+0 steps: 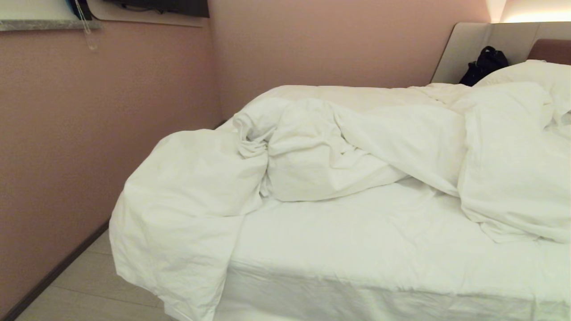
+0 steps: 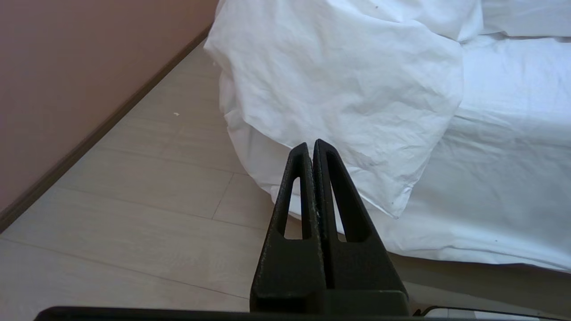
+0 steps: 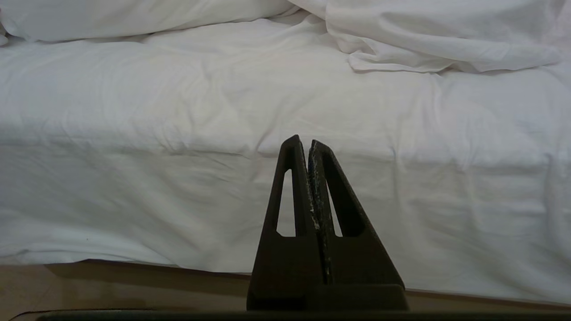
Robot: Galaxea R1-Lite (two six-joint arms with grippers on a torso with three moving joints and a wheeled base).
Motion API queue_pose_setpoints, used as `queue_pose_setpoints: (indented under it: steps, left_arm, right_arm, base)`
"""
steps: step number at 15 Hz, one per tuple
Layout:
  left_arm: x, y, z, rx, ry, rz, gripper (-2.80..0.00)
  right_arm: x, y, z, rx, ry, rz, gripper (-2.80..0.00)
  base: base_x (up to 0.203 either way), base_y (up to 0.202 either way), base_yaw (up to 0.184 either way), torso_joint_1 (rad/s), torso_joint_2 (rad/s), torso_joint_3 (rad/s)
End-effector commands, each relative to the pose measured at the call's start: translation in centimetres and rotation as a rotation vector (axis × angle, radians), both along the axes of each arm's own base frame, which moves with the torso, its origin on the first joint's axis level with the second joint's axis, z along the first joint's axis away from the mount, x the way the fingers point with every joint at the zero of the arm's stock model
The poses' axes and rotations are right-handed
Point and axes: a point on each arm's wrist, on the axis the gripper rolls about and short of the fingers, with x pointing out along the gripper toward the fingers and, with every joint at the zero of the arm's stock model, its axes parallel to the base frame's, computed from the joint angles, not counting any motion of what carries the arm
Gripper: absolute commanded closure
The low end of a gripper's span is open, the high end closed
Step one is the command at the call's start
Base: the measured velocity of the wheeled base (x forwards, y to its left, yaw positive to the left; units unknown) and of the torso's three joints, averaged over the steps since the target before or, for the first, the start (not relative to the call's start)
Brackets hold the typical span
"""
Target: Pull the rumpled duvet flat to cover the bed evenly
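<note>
While duvet (image 1: pixel 312 147) lies bunched across far half of bed (image 1: pixel 357 240), one corner draped over foot end, left gripper (image 2: pixel 311 143) and right gripper (image 3: pixel 301 140) both clenched empty, short of mattress edge.

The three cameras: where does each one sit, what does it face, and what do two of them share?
Head view: high on the robot, looking down at the rumpled, puffy white cotton duvet on the large low bed; no arm shows.
Left wrist view: behind the shut left claw, facing the duvet corner hanging over the pale wooden floor.
Right wrist view: behind the shut right claw, facing the bed's side.
Head and left wrist views share that hanging corner.
</note>
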Motion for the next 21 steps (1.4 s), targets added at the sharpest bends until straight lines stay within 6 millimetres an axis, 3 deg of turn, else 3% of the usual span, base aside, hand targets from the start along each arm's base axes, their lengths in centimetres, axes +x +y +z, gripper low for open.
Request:
queue_pose_setpoints:
  steps: [1,14,17,21]
  left_arm:
    - [0.0,0.0,0.0,-0.001,-0.001,-0.001,0.0]
    - [-0.2,0.0,0.5,0.019,-0.018,-0.005,0.0]
    - [-0.6,-0.1,3.4,-0.005,-0.053,-0.062,0.0]
    - [1.3,-0.2,6.7,-0.095,0.052,-0.101,0.0]
  right_arm:
    - [0.0,0.0,0.0,0.0,0.001,0.0,0.0]
    - [0.0,0.0,0.0,0.0,0.001,0.0,0.0]
    - [0.0,0.0,0.0,0.0,0.001,0.0,0.0]
    - [0.0,0.0,0.0,0.0,0.001,0.0,0.0]
  base:
    - [0.0,0.0,0.0,0.0,0.0,0.0]
    - [0.0,0.0,0.0,0.0,0.0,0.0]
    - [0.0,0.0,0.0,0.0,0.0,0.0]
    - [0.0,0.0,0.0,0.0,0.0,0.0]
